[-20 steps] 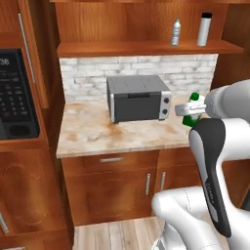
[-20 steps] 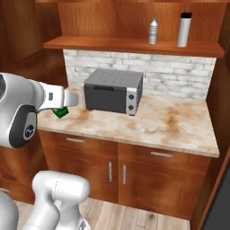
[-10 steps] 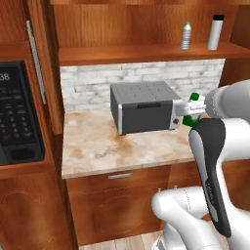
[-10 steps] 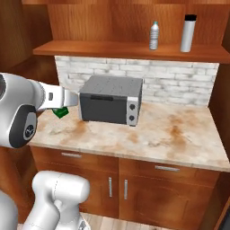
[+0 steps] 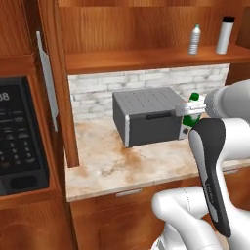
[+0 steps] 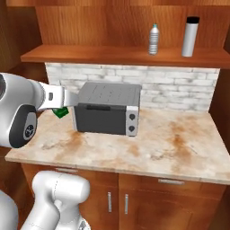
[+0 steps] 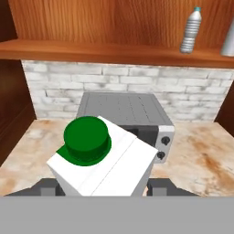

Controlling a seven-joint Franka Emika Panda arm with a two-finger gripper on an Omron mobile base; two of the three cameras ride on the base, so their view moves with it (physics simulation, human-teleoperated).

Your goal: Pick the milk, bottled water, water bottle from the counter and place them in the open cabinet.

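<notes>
My gripper (image 7: 104, 188) is shut on the milk (image 7: 105, 164), a white carton with a green cap, held level in front of a grey toaster oven. From the base views the milk (image 5: 194, 99) (image 6: 60, 112) shows as a bit of green at the gripper (image 5: 189, 110) (image 6: 62, 104). The bottled water (image 5: 195, 40) (image 6: 154, 39) (image 7: 190, 30) and the silver water bottle (image 5: 225, 35) (image 6: 190, 37) stand upright side by side on the shelf (image 5: 136, 59) (image 6: 103, 55) of the open cabinet, above and right of the milk. The counter is in view.
The toaster oven (image 5: 149, 116) (image 6: 108, 108) (image 7: 123, 114) sits on a stone top (image 5: 122, 163) (image 6: 170, 148) backed by white brick. The cabinet door with a long silver handle (image 5: 46, 80) stands at the left, above a black microwave (image 5: 17, 141).
The whole picture has shifted and grown as the base drove closer to the cabinet wall. The milk stays in the shut gripper.
</notes>
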